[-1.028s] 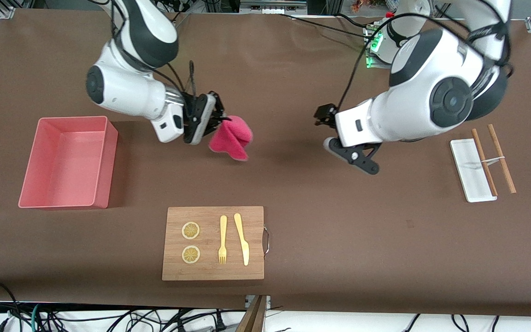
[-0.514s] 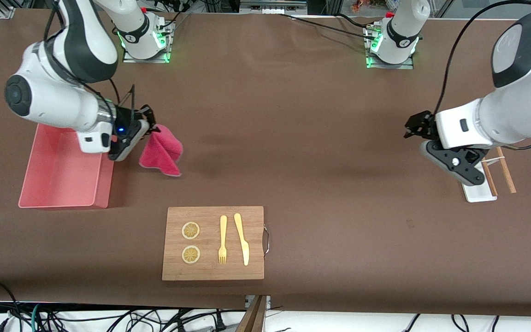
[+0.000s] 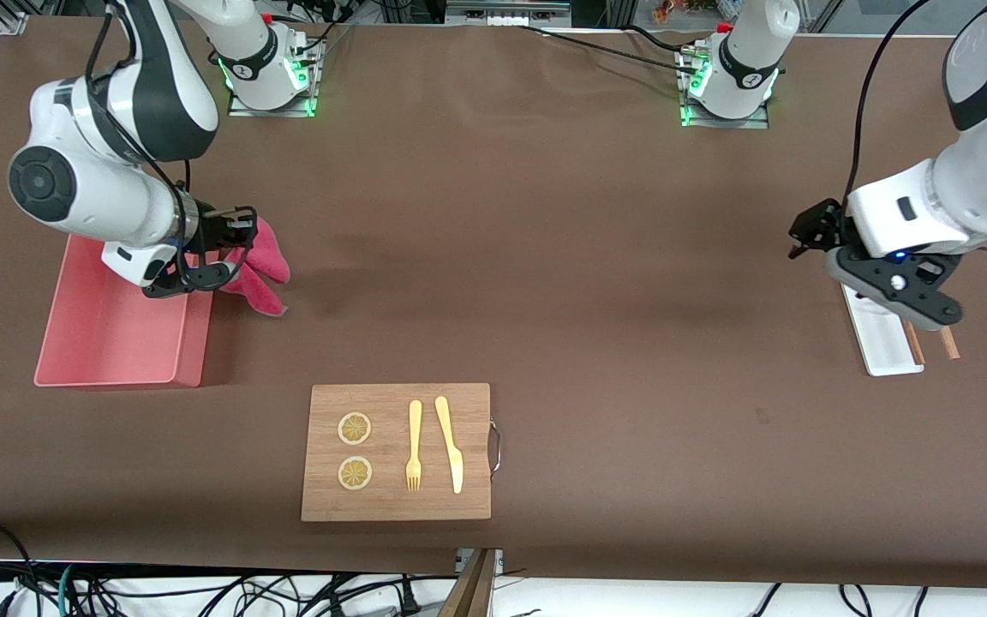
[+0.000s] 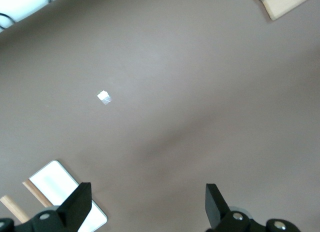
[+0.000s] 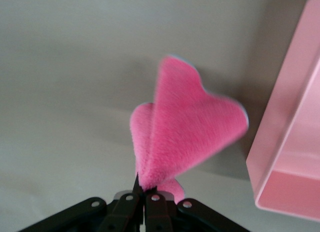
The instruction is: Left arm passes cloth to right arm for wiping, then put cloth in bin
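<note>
My right gripper (image 3: 232, 248) is shut on the magenta-pink cloth (image 3: 260, 272), which hangs folded in the air beside the wall of the salmon-pink bin (image 3: 116, 330) that faces the middle of the table. In the right wrist view the cloth (image 5: 187, 129) sticks out from the closed fingertips (image 5: 145, 191), with the bin's corner (image 5: 290, 137) close by. My left gripper (image 3: 810, 231) is open and empty over the table near the white tray (image 3: 883, 343). Its fingertips (image 4: 75, 207) show wide apart.
A wooden cutting board (image 3: 397, 452) with two lemon slices, a fork and a knife lies near the front camera. Chopsticks (image 3: 930, 338) lie beside the white tray, which also shows in the left wrist view (image 4: 55, 184). A small white scrap (image 4: 104, 97) lies on the table.
My right gripper has carried the cloth from the table's middle to the bin's wall. My left gripper has drawn back toward its own end, over the white tray.
</note>
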